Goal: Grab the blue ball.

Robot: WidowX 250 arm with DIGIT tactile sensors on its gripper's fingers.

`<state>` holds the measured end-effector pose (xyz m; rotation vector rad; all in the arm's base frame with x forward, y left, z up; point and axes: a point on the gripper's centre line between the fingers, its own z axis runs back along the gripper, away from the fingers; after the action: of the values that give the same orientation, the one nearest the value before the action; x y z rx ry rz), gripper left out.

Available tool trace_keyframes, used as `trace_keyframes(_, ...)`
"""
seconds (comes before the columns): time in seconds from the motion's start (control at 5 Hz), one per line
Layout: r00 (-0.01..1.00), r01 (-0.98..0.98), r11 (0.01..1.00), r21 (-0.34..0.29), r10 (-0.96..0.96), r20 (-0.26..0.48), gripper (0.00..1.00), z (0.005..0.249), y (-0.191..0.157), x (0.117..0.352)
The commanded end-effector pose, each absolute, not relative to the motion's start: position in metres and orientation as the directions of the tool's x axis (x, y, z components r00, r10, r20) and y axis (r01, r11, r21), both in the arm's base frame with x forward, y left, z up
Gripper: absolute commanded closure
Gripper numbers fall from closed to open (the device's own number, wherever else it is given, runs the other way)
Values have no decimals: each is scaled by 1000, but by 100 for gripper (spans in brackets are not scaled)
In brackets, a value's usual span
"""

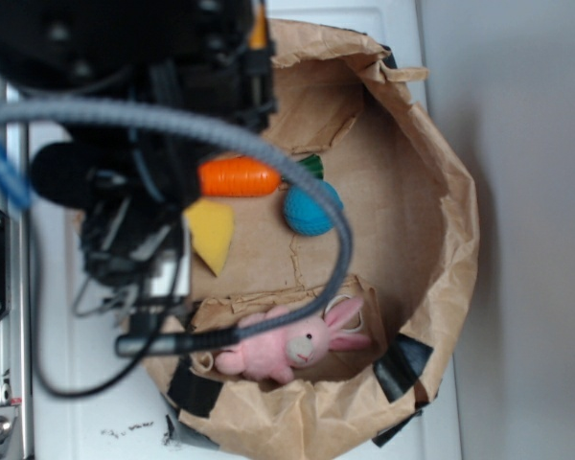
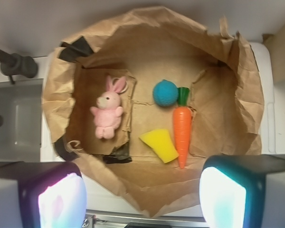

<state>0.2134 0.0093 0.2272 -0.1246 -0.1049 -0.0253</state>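
Observation:
The blue ball (image 2: 165, 92) (image 1: 310, 208) is small, round and teal, lying on the floor of a torn brown paper bag (image 2: 237, 99) next to the carrot's green top. My gripper (image 2: 141, 199) is high above the bag's near edge, well short of the ball. Its jaws are wide open with nothing between them; one glowing pad (image 2: 61, 202) shows at the lower left, the other at the lower right. In the exterior view the black arm (image 1: 125, 115) covers the gripper and the left part of the bag (image 1: 441, 192).
An orange toy carrot (image 2: 182, 130) (image 1: 240, 177) lies beside the ball, a yellow wedge (image 2: 160, 145) (image 1: 211, 233) next to it. A pink plush bunny (image 2: 108, 114) (image 1: 292, 343) lies in a folded part of the bag. A grey sink (image 2: 14, 118) is to the left.

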Motion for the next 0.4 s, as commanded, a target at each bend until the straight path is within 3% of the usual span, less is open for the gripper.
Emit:
trace_keyframes(0.0, 988, 33, 993, -114, -15, 157, 0, 241, 11, 217)
trace_keyframes(0.2, 979, 10, 994, -111, 13, 205, 0, 193, 10, 266)
